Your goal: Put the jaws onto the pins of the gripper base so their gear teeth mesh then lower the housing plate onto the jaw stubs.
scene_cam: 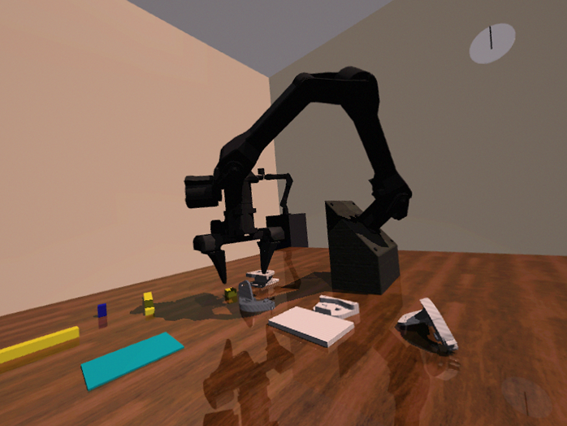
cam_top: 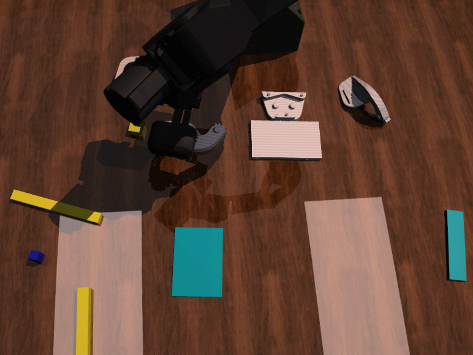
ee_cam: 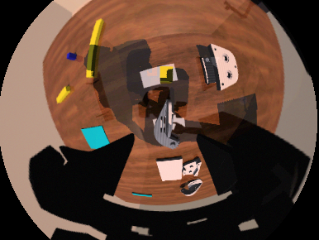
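The gripper (scene_cam: 244,278) (ee_cam: 166,135) is open and empty, pointing down above the grey jaw (cam_top: 212,139) (scene_cam: 257,306) (ee_cam: 160,132). The jaw's toothed end shows in the top view; the black hand hides its other part. The white jaw (cam_top: 374,93) (scene_cam: 437,321) (ee_cam: 191,187) lies tilted at the right. The gripper base (cam_top: 283,110) (scene_cam: 337,307) (ee_cam: 192,167) lies with its two pins up and bare. The housing plate (cam_top: 124,65) (ee_cam: 232,66) lies behind the hand, mostly hidden in the top view; its two holes show in the wrist view.
A white slab (cam_top: 285,139) (scene_cam: 310,325) (ee_cam: 169,170) lies against or close to the base's front edge. A yellow block (cam_top: 136,130) (ee_cam: 166,74) is beside the hand. Yellow bars (cam_top: 34,199) (cam_top: 84,320), a blue cube (cam_top: 36,256) and teal pieces (cam_top: 197,262) (cam_top: 456,245) lie farther out.
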{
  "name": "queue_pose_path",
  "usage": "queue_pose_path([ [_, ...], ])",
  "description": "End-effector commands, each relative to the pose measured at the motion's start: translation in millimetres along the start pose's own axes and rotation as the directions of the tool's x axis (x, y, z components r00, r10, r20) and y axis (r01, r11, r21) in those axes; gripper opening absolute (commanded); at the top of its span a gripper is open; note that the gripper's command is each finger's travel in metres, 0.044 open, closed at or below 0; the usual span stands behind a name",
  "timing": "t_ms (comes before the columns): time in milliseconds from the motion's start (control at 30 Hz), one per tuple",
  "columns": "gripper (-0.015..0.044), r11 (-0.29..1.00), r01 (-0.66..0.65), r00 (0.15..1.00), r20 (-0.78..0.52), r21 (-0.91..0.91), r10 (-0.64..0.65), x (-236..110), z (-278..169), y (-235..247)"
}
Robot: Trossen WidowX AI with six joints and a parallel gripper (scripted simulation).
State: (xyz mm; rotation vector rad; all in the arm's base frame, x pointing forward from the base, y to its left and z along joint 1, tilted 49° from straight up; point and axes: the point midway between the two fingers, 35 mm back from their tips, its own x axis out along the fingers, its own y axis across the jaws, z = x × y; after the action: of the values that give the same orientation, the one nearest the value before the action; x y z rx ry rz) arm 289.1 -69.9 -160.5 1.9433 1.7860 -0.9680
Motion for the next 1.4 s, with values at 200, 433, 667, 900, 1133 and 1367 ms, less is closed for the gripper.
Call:
queue_pose_path([
  [200, 0.044, 1.0, -0.004, 1.0, -0.002, 0.004, 0.004, -0.1, 0.0, 0.6],
  [433, 0.044, 1.0, -0.004, 1.0, -0.002, 0.004, 0.004, -0.1, 0.0, 0.6],
  [667, 0.044, 1.0, 0.0, 1.0, 0.0, 0.0, 0.0, 2.4, 0.1, 0.3],
  [900, 0.044, 1.0, -0.002, 1.0, 0.0, 0.002, 0.002, 13.8, 0.2, 1.7],
  [1133, 0.044, 1.0, -0.003, 1.0, 0.0, 0.003, 0.003, 25.2, 0.2, 2.6],
  [1367, 0.044, 1.0, -0.004, 1.0, -0.001, 0.004, 0.004, 36.5, 0.2, 3.1],
])
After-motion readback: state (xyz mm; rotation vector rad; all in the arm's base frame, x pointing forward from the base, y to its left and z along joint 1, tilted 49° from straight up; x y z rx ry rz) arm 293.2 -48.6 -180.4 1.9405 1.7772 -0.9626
